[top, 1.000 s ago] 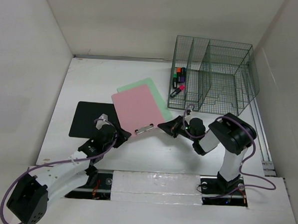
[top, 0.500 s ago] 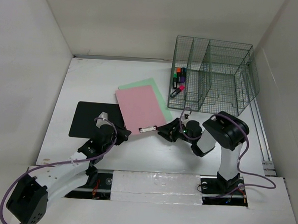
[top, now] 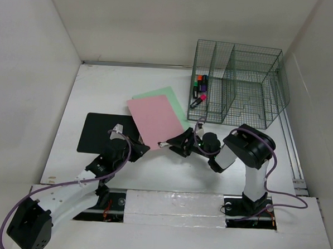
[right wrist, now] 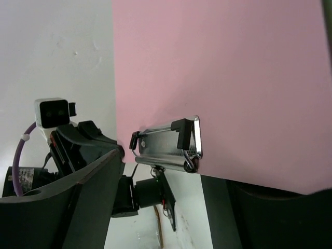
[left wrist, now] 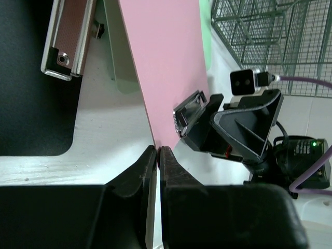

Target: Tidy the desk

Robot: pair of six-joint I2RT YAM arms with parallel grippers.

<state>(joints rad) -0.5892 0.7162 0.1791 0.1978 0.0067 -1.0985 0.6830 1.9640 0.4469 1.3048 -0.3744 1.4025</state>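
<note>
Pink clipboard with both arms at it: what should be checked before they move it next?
1. Left gripper pinched on the pink clipboard at its near edge: ok.
2. Right gripper firmly holding its metal clip: not yet.
3. Pink clipboard free of the green board under it: cannot tell.
4. Black clipboard not overlapped by the pink one: not ok.
5. Wire organizer wide slots empty, markers only in the narrow end slot: ok.
</note>
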